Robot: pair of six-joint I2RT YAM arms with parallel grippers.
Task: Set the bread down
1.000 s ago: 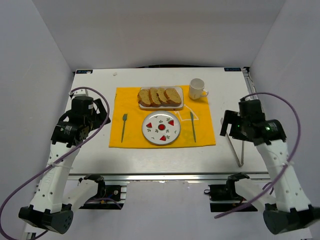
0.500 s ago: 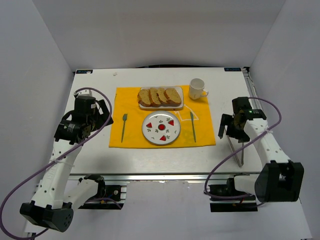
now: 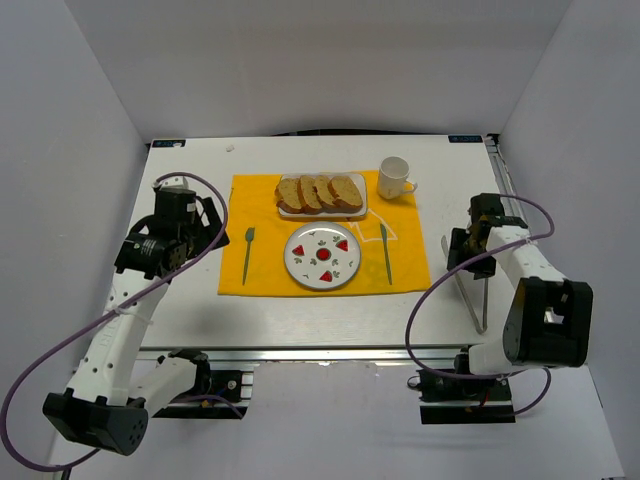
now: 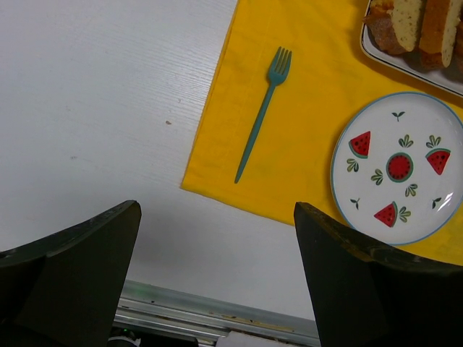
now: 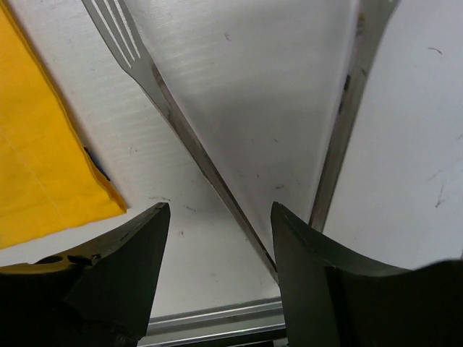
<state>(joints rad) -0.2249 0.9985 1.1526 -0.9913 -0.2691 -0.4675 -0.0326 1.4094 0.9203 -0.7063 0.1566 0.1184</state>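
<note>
Several oval tan bread slices (image 3: 320, 192) with brown crust stand in a row on a white rectangular tray (image 3: 322, 213) at the far side of the yellow mat (image 3: 270, 275); nothing sets one slice apart. Their ends show at the top right of the left wrist view (image 4: 416, 25). The round watermelon-pattern plate (image 3: 323, 257) lies empty near them, also in the left wrist view (image 4: 400, 168). My left gripper (image 3: 195, 240) is open and empty (image 4: 215, 217), left of the mat. My right gripper (image 3: 458, 255) is open and empty (image 5: 221, 213), low over metal tongs (image 5: 181, 123).
A teal fork (image 3: 247, 252) lies left of the plate, a teal knife (image 3: 385, 252) right of it. A white mug (image 3: 395, 177) stands at the mat's far right corner. The tongs (image 3: 470, 295) lie on the bare table right of the mat.
My right arm has folded down and its gripper has drawn in over the tongs. My left gripper has shifted slightly toward the mat. Bread and plate have not moved.
</note>
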